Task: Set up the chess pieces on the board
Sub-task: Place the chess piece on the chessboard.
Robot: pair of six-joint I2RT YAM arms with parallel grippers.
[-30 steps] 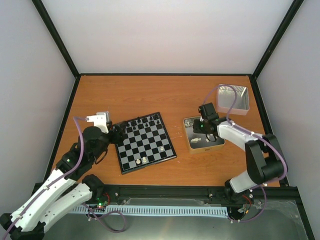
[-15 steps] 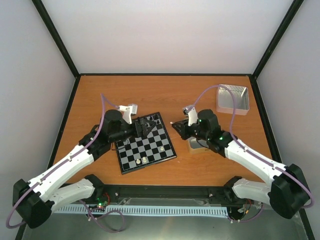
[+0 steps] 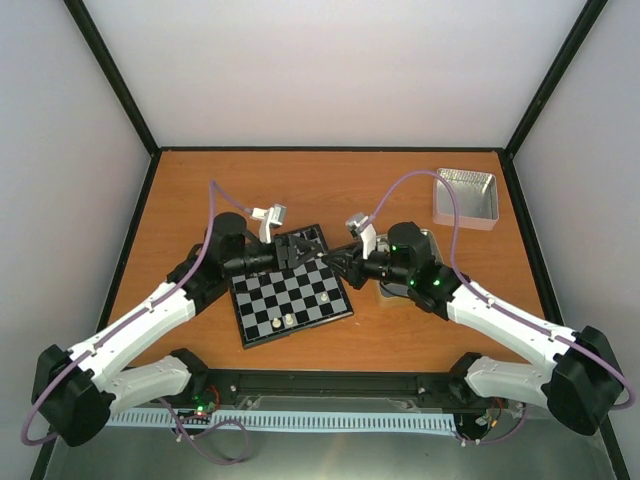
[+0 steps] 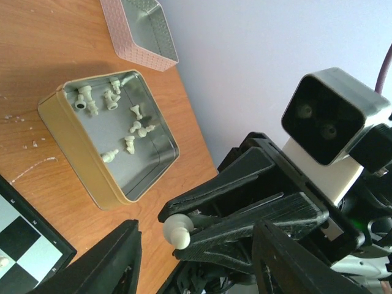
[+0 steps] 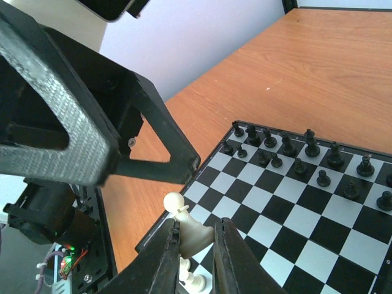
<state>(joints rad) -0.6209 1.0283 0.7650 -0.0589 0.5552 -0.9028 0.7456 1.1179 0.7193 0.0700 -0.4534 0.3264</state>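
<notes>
My right gripper [image 5: 197, 248] is shut on a cream-white pawn [image 5: 195, 231], gripped by its base with the round head sticking out. It hovers over the board [image 3: 300, 287] near its far right corner. My left gripper [image 3: 300, 252] faces the right gripper [image 3: 335, 262] tip to tip. In the left wrist view the pawn [image 4: 176, 231] shows between my left fingers [image 4: 110, 260], which stand apart and touch nothing. Three white chess pieces [image 3: 288, 320] stand near the board's front edge. Black pieces [image 5: 294, 150] fill the far rows.
A gold-rimmed tin [image 4: 79, 153] holding several loose white pieces lies right of the board, under the right arm. An empty silver tin [image 3: 465, 198] stands at the back right. Black frame rails border the table.
The right arm came off the tin and swung left over the board with the pawn. The left arm reached right to meet it, and its jaws narrowed somewhat.
</notes>
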